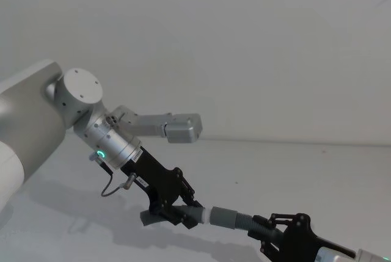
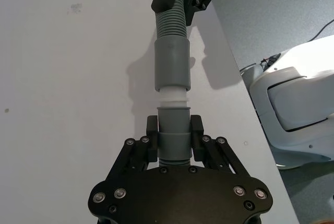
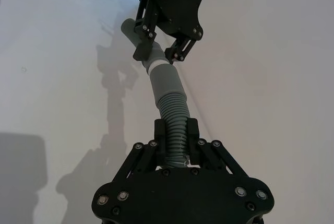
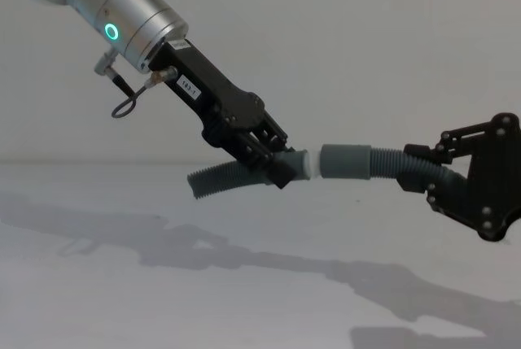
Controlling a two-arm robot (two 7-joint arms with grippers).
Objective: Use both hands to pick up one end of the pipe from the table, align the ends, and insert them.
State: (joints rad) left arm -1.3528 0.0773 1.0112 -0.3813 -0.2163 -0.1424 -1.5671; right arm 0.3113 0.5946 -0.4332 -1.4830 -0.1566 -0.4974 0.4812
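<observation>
Both hose pieces are held up off the white table (image 4: 122, 284), meeting end to end between the two pincers. The left gripper (image 4: 273, 162) is clenched on the smooth grey cuff (image 2: 174, 130) of its hose piece, whose ribbed tail (image 4: 216, 180) trails out behind the fingers, away from the joint. Just ahead of its fingertips the white plastic tip (image 2: 172, 97) shows as a short band, its far end inside the socket cuff (image 2: 171, 62) of the other piece. The right gripper (image 3: 176, 139) is clamped on the ribbed hose (image 3: 175, 112) of that second piece, a little back from the socket cuff, which reaches out beyond its fingers toward the left gripper. In the chest view the two pieces lie nearly in one line.
</observation>
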